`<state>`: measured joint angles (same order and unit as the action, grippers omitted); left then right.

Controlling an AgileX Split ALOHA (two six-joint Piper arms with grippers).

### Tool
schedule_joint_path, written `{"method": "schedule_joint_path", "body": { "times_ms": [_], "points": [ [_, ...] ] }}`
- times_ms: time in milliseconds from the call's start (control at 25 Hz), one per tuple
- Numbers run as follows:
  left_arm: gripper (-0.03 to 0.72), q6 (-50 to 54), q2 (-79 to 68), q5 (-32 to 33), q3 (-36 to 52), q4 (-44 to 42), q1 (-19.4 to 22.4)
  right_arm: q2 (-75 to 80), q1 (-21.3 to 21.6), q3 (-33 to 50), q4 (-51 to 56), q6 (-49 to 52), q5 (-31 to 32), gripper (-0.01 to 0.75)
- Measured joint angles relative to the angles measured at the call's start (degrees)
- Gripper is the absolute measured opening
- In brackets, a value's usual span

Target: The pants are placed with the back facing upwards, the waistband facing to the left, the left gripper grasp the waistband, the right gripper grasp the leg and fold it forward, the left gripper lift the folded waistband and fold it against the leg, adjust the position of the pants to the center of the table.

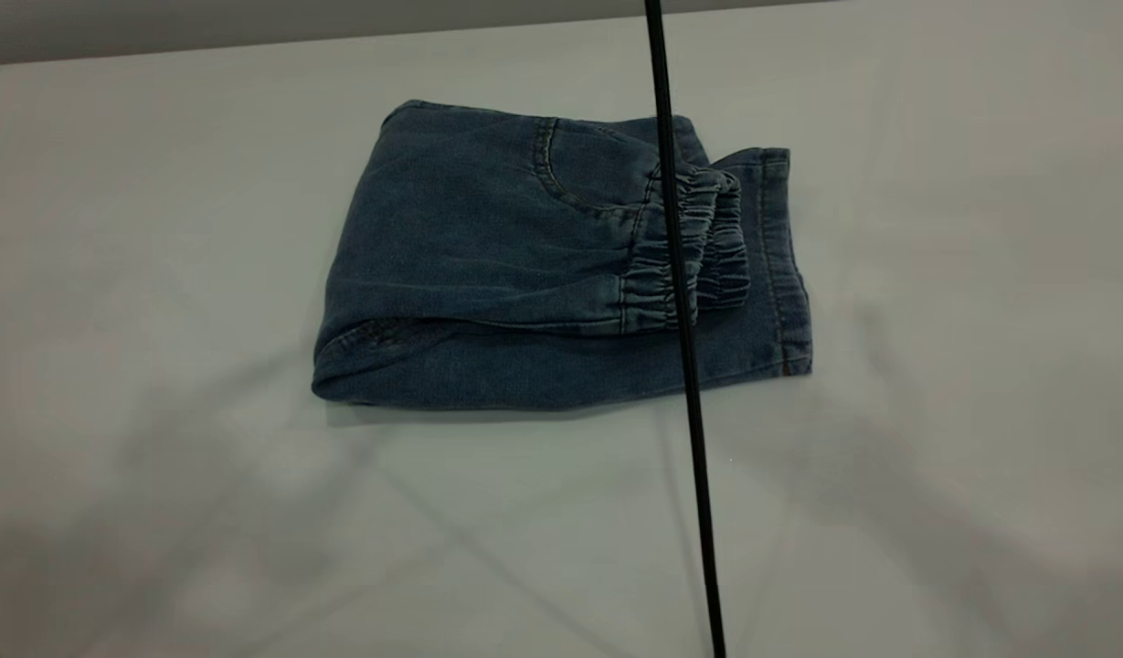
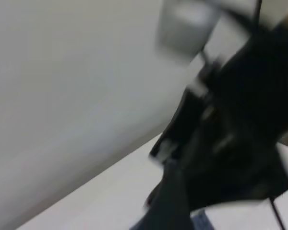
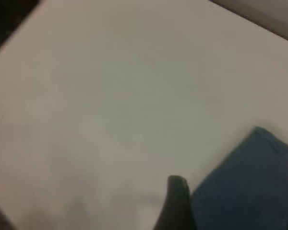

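The blue denim pants (image 1: 488,247) lie folded near the middle of the whitish-grey table (image 1: 159,274). The gathered waistband (image 1: 707,247) rests on top toward the right, over the leg (image 1: 780,302), whose stitched hem sticks out past it. The fold edge is at the left. Neither gripper shows in the exterior view. In the right wrist view my right gripper (image 3: 176,201) is a dark tip above the table, just beside a corner of the pants (image 3: 249,187). The left wrist view is smeared: my left gripper (image 2: 170,206) is a dark shape over the table with a sliver of denim (image 2: 201,223) by it.
A thin black cable (image 1: 680,320) hangs in front of the exterior camera, running top to bottom across the waistband. The table's far edge (image 1: 250,41) runs along the back. A blurred black arm body (image 2: 249,120) fills much of the left wrist view.
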<state>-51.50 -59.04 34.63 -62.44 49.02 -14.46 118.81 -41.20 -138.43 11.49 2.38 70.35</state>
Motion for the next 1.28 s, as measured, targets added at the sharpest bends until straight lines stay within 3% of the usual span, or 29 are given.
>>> {"method": "schedule_joint_path", "body": {
  "times_ms": [360,680,960,1280],
  "points": [
    [0.594,18.1,6.9,7.6,0.0,-17.1,0.0,-21.7,0.0,22.0,-3.3,-6.1,-0.4,0.500],
    [0.594,23.3,7.8,14.9,0.0,-19.4,0.0,-44.5,0.0,47.0,-11.5,-3.2,-0.8,0.500],
    [0.594,27.2,7.8,21.9,0.0,-21.7,0.0,-65.7,0.0,70.9,-17.6,0.2,-7.8,0.500],
    [0.569,32.3,7.8,28.4,0.0,-25.5,0.0,-87.2,0.0,95.4,-15.2,3.2,-7.1,0.500]
  ]
}}
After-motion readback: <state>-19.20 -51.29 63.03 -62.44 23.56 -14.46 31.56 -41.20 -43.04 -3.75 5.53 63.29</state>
